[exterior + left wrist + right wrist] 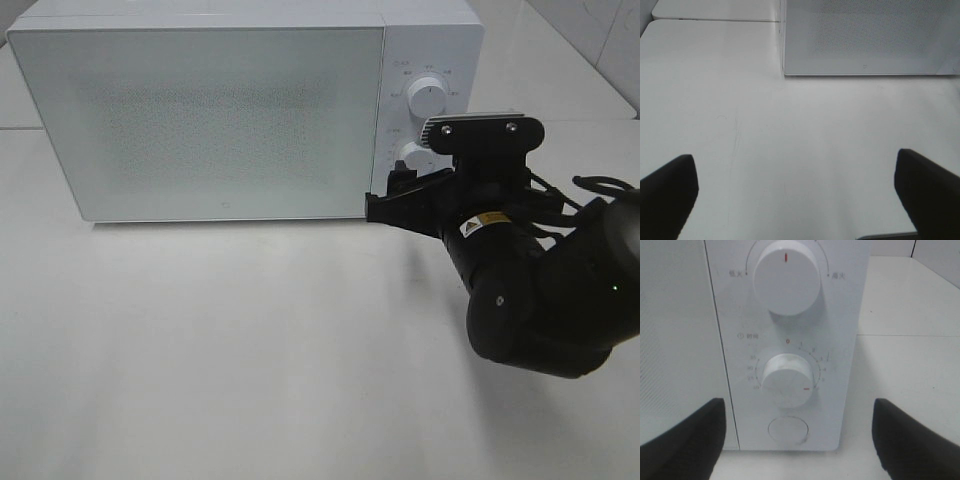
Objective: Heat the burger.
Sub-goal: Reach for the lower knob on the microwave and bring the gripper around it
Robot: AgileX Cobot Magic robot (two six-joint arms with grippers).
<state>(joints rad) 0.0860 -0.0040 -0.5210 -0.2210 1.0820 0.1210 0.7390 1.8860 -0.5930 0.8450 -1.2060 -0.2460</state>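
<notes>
- Facing the microwave (pixel 230 30) panel, right gripper (pixel 797 405) has jaws wide apart, empty, with the lower dial (pixel 788 380) just ahead.
- Over the table (pixel 790 130), left gripper (pixel 795 165) is spread wide and empty.
- Microwave door (pixel 200 120) is shut; burger is out of sight.

The black, thick-jointed right robot arm (pixel 545 300) enters the high view from about 4 o'clock and reaches toward 10 o'clock. Its rounded elbow sits low and its wrist is raised. A black bracket (pixel 490 135) with a ribbed silver top edge sits on top of the wrist. The black two-fingered right gripper (pixel 398 197) points toward 10 o'clock, and its dark fingers (pixel 685 440) are spread wide with nothing clasped between them. The black two-fingered left gripper (pixel 795 157) shows only in its own wrist view. Its fingers (pixel 670 190) are also spread wide and hold nothing.
</notes>
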